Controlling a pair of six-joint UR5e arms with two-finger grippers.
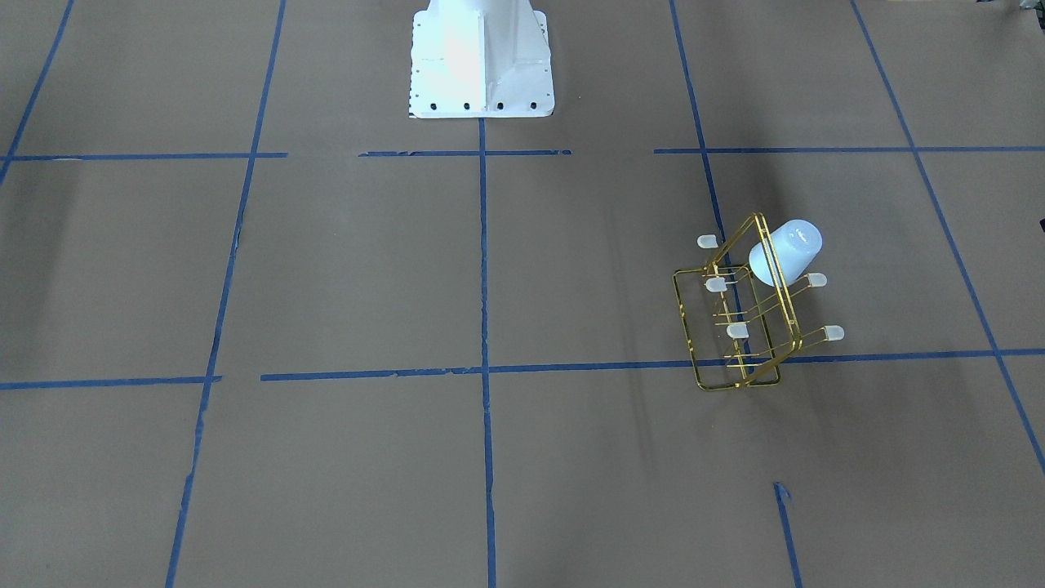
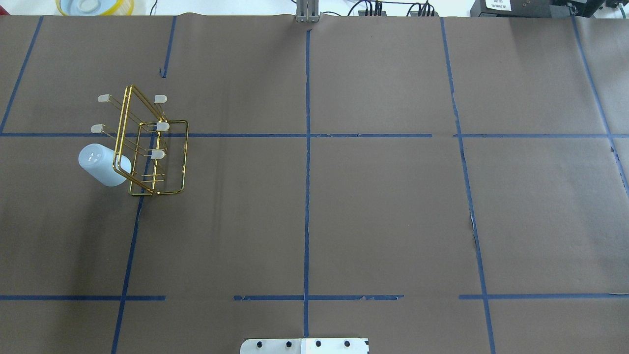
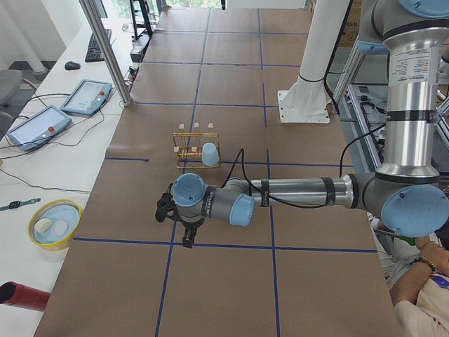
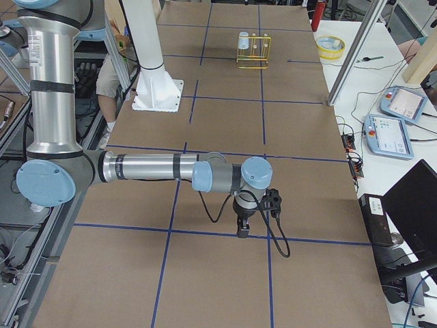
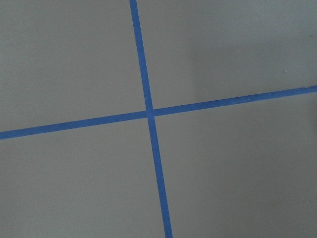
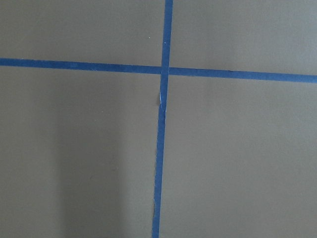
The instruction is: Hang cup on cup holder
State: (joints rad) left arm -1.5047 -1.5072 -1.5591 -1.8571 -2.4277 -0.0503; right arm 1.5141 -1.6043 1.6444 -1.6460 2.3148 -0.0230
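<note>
Shiny wire, smooth plastic
The cup holder (image 1: 737,331) is shiny gold wire, the cup (image 1: 785,251) smooth pale plastic, the desk (image 1: 367,269) matt brown paper.

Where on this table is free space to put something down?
Bare: the middle and right half of the table, from the robot base outward. Occupied: only the left side, where the cup holder stands with the cup.

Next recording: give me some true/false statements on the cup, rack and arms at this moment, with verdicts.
1. The cup sits tilted on a prong of the cup holder. True.
2. Five white prong caps are bare. True.
3. The cup holder stands on the robot's right side. False: it is on the robot's left side.
4. A gripper is holding the cup. False: the left arm and the right arm are both far from it.
</note>
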